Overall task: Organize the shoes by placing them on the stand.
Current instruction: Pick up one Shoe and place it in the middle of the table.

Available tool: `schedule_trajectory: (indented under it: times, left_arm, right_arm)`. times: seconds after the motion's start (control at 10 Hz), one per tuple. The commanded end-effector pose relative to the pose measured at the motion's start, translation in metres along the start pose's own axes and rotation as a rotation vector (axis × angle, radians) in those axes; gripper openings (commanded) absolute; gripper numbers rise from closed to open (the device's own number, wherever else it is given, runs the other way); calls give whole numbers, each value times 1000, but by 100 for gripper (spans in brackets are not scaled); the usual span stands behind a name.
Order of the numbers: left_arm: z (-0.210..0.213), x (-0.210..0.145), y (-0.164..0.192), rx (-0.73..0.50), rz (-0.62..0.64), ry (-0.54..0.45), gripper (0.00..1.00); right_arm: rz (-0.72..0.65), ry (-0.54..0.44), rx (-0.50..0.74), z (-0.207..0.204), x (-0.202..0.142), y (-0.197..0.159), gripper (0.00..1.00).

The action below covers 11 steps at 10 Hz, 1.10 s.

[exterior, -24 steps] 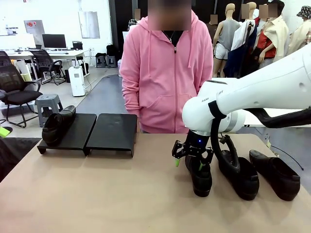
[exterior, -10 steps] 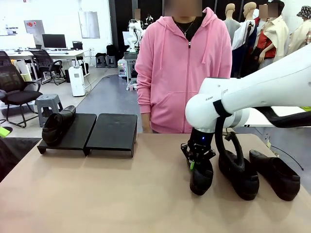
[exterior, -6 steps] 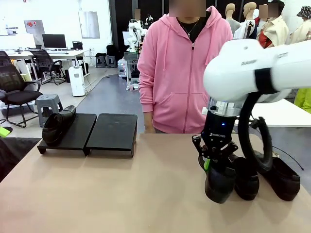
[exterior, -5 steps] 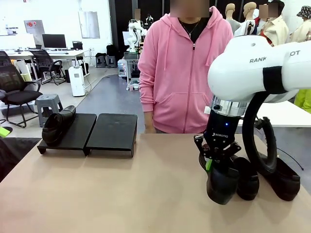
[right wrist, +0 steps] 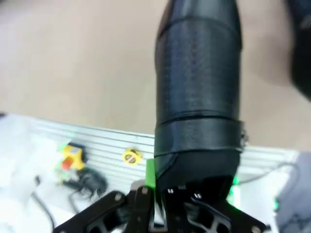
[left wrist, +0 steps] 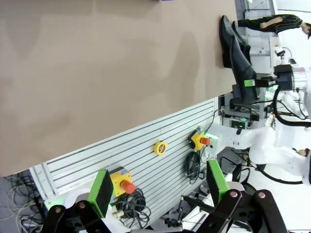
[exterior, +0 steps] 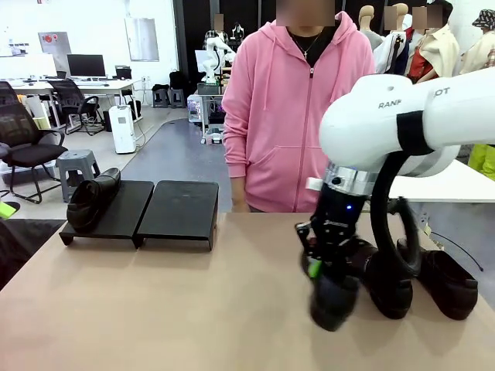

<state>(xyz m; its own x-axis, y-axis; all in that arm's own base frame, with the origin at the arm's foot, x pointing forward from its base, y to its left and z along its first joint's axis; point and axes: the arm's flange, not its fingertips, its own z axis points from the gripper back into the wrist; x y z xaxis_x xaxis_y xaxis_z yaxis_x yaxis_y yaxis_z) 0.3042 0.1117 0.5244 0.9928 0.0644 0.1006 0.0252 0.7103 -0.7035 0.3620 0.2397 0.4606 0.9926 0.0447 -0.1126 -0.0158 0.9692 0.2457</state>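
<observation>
My right gripper is shut on the heel end of one black shoe, which hangs toe-down just above the table, blurred by motion. In the right wrist view that shoe runs away from the shut gripper. Two more shoes lie on the table at the right. Another shoe rests on the left platform of the black stand; the right platform is bare. My left gripper is open, off the table's near edge, holding nothing.
A person in a pink hoodie stands at the far edge behind the table, hands low. The tan tabletop stretches between the stand and the shoes. Below the table's near edge sit emergency-stop buttons and cables.
My right gripper closed on the shoe, lifted it off the table and is now carrying it leftward. The person stepped a little to the right. The left arm has not moved.
</observation>
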Motion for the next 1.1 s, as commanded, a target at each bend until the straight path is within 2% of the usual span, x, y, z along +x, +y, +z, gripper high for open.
schedule_trajectory:
  times: [0.0, 0.1, 0.4, 0.7, 1.0]
  left_arm:
    - [2, -2, 2, 0, -17, 4, 100]
    - [2, -2, 2, 0, -17, 4, 100]
    - [2, -2, 2, 0, -17, 4, 100]
    - [2, -2, 2, 0, -17, 4, 100]
    - [2, -2, 2, 0, -17, 4, 100]
  right_arm:
    - [223, -41, 86, -30, -12, 59, 0]
    - [194, -118, 109, -51, -13, 95, 0]
    - [75, -226, 90, -133, 5, 167, 0]
    - [5, -281, 45, -153, 3, 185, 0]
    - [11, -250, 42, -161, 9, 178, 0]
